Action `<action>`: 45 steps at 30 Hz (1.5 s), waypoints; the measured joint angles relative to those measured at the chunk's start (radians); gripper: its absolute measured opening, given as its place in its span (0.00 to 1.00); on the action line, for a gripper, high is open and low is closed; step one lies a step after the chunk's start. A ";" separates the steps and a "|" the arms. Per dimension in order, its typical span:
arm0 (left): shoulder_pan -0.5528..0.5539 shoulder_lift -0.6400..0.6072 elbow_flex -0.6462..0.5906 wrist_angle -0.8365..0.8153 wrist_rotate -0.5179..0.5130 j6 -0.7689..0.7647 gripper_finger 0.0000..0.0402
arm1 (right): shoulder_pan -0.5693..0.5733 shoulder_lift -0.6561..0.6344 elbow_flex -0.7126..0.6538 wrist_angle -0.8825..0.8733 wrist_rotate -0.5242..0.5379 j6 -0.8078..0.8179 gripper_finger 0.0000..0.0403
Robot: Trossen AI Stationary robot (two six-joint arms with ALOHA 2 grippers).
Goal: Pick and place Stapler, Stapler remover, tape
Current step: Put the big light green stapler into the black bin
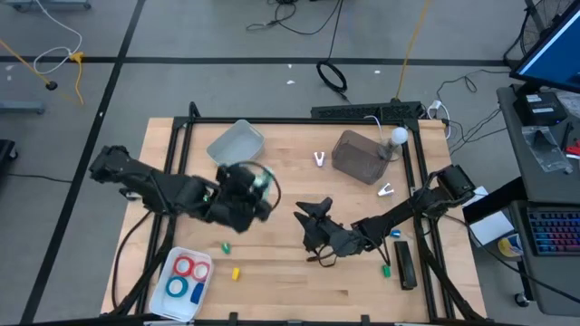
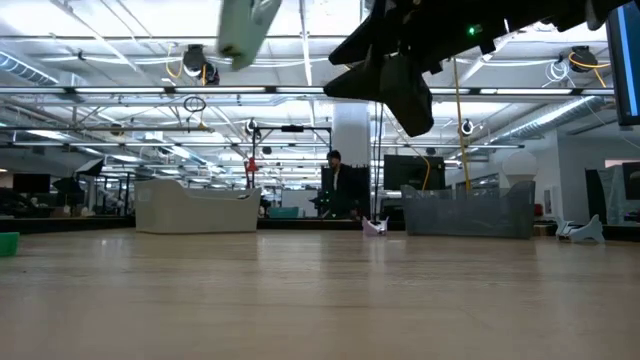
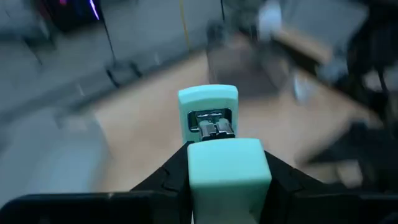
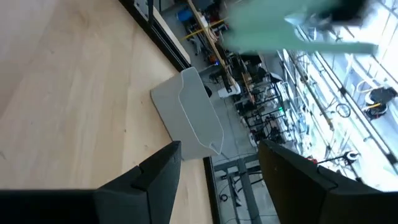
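— What is the left gripper (image 3: 224, 171) doing?

— It is pinching a mint-green stapler (image 3: 214, 146). Its two dark fingers press on the stapler's sides, and the stapler sticks out past them. From above, the stapler (image 1: 260, 181) is up in the air over the middle-left of the table (image 1: 290, 272).

— How is that arm bent?

— It comes in from the left edge and reaches toward the middle, near the pale bin (image 1: 236, 142).

— And the right gripper (image 1: 313, 217)?

— Its fingers (image 4: 158, 171) are about half open with nothing between them. The arm stretches from the right side across to the middle of the table.

— Where is the tape?

— Red and blue rolls of tape (image 1: 188, 278) sit in the white tray (image 1: 168, 303) at the front-left corner. Small green and yellow bits lie on the wood just beside it.

— Anything else?

— A dark clear bin (image 1: 361, 156) stands at the back right.
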 joint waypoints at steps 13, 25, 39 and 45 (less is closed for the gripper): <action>0.199 0.009 0.001 0.548 -0.107 0.430 0.29 | -0.010 0.001 0.000 0.386 0.286 -0.181 0.52; 0.397 0.010 0.001 0.744 0.240 0.405 0.29 | -0.030 0.001 0.000 0.558 0.352 -0.230 0.52; 0.664 0.055 -0.001 0.828 0.633 0.256 0.29 | -0.050 0.001 0.000 0.557 0.414 -0.206 0.52; 0.799 0.095 -0.001 0.817 0.865 0.199 0.29 | -0.097 0.001 0.000 0.557 0.413 -0.208 0.52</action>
